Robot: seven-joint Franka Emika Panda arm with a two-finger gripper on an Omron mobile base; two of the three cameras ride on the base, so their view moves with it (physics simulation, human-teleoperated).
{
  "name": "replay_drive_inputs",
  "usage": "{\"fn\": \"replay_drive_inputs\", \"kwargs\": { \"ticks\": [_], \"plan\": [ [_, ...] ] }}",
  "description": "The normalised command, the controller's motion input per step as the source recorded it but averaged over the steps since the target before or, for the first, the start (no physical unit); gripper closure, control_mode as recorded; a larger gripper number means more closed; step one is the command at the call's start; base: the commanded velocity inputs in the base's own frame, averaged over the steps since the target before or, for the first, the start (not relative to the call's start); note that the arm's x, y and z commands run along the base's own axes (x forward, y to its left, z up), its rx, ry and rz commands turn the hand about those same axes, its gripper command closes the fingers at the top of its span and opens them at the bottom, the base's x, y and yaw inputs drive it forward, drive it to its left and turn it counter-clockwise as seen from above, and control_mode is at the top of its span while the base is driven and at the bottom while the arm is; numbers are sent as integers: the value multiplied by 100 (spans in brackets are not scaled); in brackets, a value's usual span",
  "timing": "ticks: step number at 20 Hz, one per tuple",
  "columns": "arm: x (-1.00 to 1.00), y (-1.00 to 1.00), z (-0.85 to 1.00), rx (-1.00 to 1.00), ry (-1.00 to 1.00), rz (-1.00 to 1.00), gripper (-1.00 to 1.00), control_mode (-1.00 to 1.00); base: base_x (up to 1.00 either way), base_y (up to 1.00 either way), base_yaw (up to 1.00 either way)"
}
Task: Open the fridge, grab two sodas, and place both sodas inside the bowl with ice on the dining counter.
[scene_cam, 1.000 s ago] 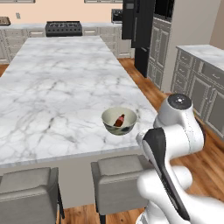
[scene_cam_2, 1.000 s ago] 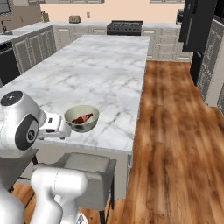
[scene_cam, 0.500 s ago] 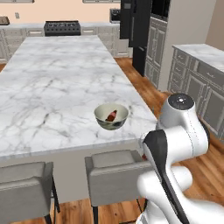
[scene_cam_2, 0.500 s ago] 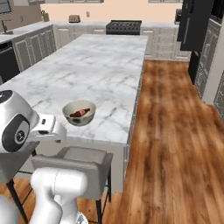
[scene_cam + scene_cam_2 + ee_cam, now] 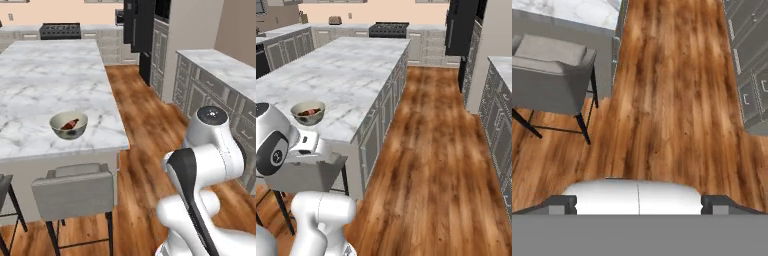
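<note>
One cola bottle lay inside the bowl near the dining counter edge; jaws stood wide, holding nothing, over wood floor.

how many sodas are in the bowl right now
1: a dark cola bottle with a red label lies inside the bowl on the dining counter. Another could be hidden below the rim.

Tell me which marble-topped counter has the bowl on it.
The long island with grey stools at its near edge; the bowl sits near its front right corner. The marble counter along the right wall, over grey cabinets, carries no bowl.
</note>
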Motion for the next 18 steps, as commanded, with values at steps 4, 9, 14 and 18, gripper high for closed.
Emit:
{"fn": "replay_drive_inputs", "kwargs": {
  "ticks": [4, 9, 14, 18],
  "plan": [
    [0, 0, 0, 0, 0, 0, -100, 100, 39, -100, 20],
    [0, 0, 0, 0, 0, 0, -100, 100, 80, -100, 17],
    [0, 0, 0, 0, 0, 0, -100, 100, 100, -78, 3],
    [0, 0, 0, 0, 0, 0, -100, 100, 100, -26, -4]
  ]
}}
